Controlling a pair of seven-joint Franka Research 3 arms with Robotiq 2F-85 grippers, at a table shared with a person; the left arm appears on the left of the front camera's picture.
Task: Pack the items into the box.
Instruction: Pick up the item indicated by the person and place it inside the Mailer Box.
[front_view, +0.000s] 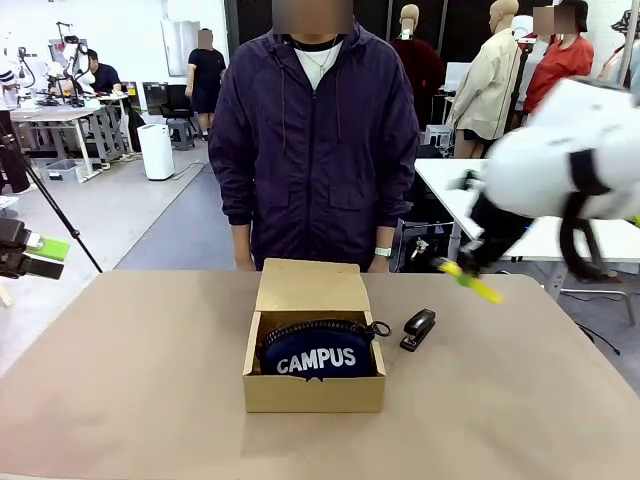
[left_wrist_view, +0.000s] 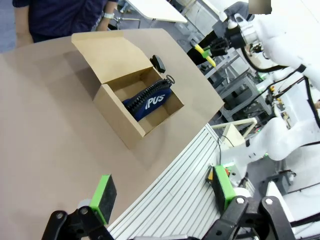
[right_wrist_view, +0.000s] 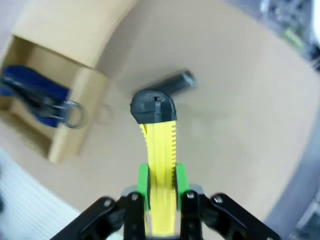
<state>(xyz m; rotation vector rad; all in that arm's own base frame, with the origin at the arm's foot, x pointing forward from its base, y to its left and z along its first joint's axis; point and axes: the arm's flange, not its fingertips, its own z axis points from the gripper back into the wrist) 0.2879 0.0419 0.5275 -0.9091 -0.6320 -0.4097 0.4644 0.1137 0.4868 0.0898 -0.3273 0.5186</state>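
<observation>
The right gripper (right_wrist_view: 161, 182) pinches a slim yellow utility knife (right_wrist_view: 160, 145) between its green pads, black tip pointing away, in the air over the brown table (front_view: 120, 380); the small plain brown cardboard box (front_view: 313, 395) stands mid-table, flap lid folded back toward the person (front_view: 315, 150); the navy zipped fabric pouch (front_view: 318, 355) lettered "CAMPUS" sits inside it, ring over the right wall; the small black stapler (front_view: 418, 328) lies just beside the box's right side; the left gripper (left_wrist_view: 162, 192) is spread wide and empty, well apart from the box.
</observation>
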